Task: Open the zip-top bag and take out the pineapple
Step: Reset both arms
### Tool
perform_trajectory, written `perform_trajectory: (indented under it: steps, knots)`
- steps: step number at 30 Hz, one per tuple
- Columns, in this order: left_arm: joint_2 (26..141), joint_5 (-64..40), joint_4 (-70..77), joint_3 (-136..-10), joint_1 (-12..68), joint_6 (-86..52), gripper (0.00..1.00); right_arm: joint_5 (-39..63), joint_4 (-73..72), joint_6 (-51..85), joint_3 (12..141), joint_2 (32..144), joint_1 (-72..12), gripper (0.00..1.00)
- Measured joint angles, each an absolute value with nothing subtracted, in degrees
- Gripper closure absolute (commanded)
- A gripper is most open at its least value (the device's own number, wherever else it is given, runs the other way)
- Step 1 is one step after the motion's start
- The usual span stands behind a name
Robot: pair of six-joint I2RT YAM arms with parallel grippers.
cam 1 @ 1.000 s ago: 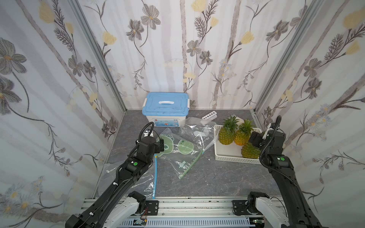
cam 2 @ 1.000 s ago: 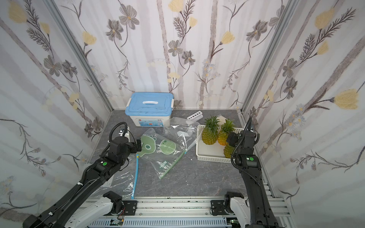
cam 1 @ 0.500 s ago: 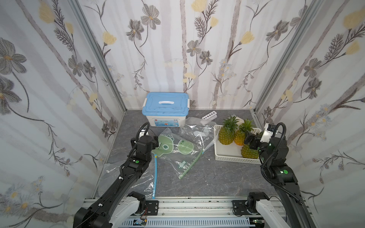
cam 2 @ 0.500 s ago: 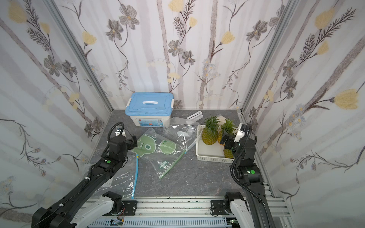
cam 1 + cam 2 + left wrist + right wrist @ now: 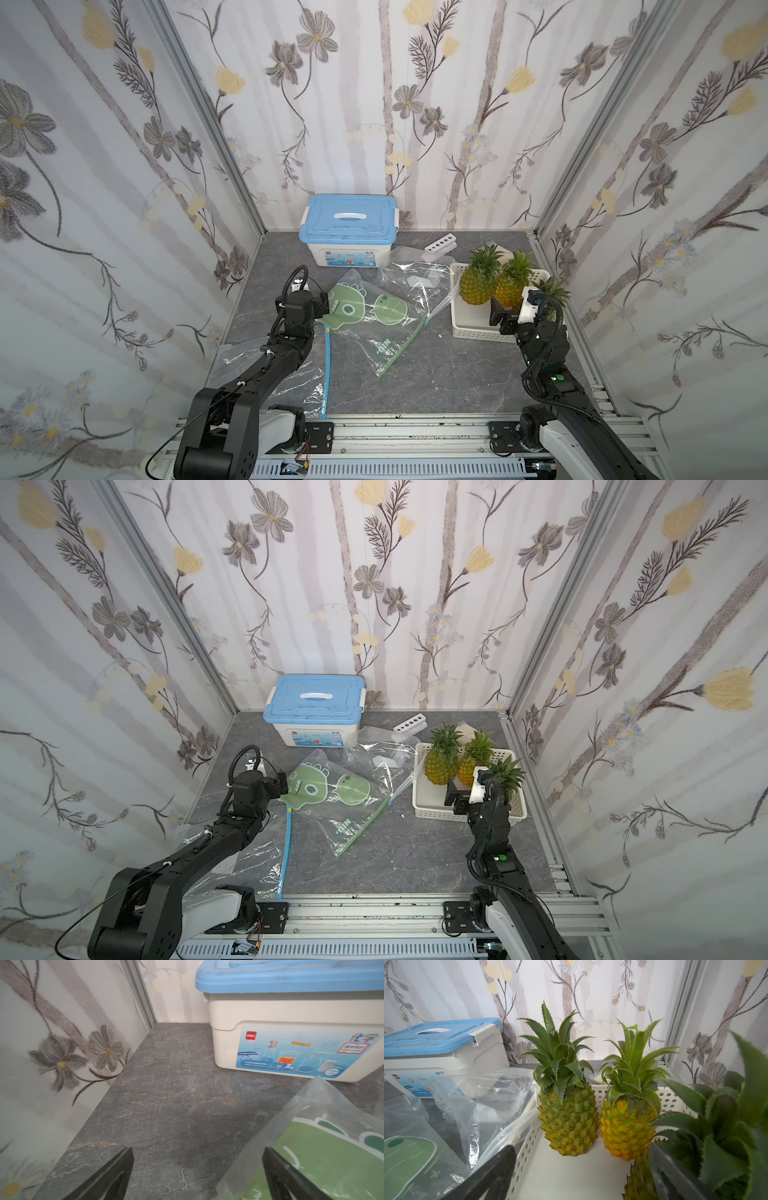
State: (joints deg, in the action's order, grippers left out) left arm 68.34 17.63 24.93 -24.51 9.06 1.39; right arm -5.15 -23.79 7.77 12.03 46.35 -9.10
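the left pincer (image 5: pixel 196 1159) was open wide and held nothing. it hung low over the grey table (image 5: pixel 436 374), with 1 finger over the edge of the green zip-top bag (image 5: pixel 374 320). the bag lay flat. the right pincer (image 5: pixel 580 1157) was open wide too, over the white basket (image 5: pixel 473 332). 3 pineapples (image 5: pixel 478 286) were in that basket, out of any bag. 2 stood up, and the 3rd pineapple (image 5: pixel 641 1178) was just beside a finger of the right pincer.

Blue-lidded box (image 5: pixel 348 232), white holed rack (image 5: pixel 439 243)
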Motion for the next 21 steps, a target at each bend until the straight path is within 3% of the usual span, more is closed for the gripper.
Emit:
perform_trajectory:
  steps: [9,21]
  knots:
    - [73.71,14.7,38.68,-18.9,7.42,2.96,0.0,-8.8,-37.67,4.16,6.17,49.5,-9.15,0.0]
    - [85.3,10.0,51.55,-17.8,3.9,1.5,0.0,-11.55,-55.88,-0.38,5.72,65.82,-8.19,0.0]
